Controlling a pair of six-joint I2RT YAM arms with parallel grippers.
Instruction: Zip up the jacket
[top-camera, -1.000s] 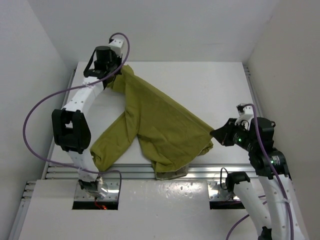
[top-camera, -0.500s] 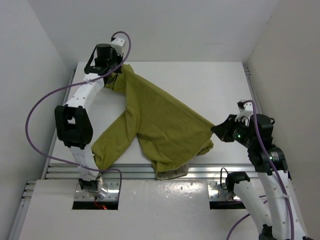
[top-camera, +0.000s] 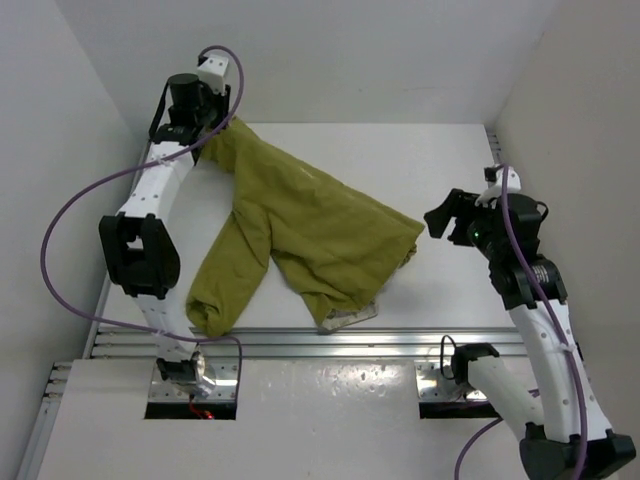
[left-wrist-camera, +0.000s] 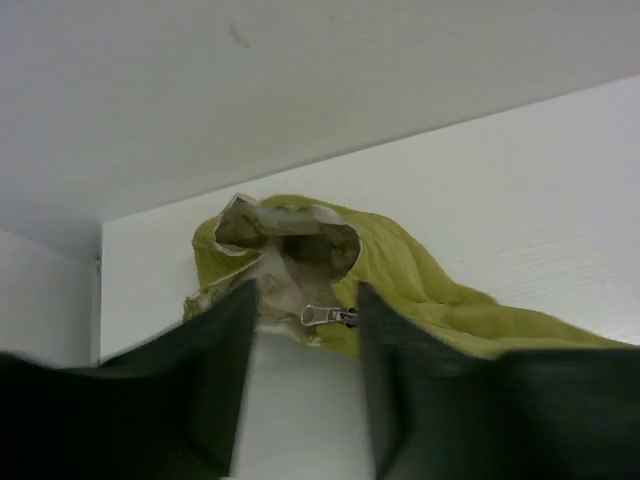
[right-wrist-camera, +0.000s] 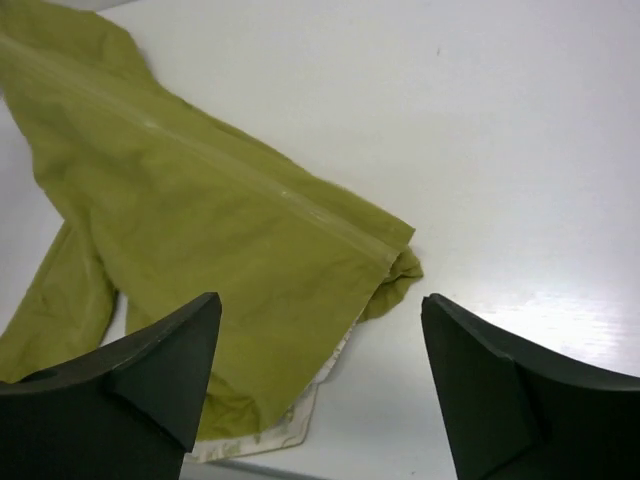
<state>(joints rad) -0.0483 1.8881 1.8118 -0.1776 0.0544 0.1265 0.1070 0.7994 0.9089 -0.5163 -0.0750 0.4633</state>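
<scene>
Seen from above, the jacket (top-camera: 310, 230) is lying on the white table (top-camera: 420, 160), stretching from the far left corner toward the middle. One sleeve (top-camera: 225, 280) is pointing to the near edge, and a bit of cream lining (top-camera: 350, 318) is showing at the near hem. The left gripper (top-camera: 215, 128) is hanging over the far left end of the jacket. The right gripper (top-camera: 437, 215) is standing near the right corner of the jacket, not touching it.

In the left wrist view, the left gripper (left-wrist-camera: 305, 300) is showing a narrow gap between its jaws. The bunched end of the jacket (left-wrist-camera: 420, 290) is lying just beyond them, with the zipper pull (left-wrist-camera: 328, 316) visible in the gap.

In the right wrist view, the right gripper (right-wrist-camera: 320, 300) is standing wide and gripping nothing. The jacket (right-wrist-camera: 200, 200) is lying flat below it.
</scene>
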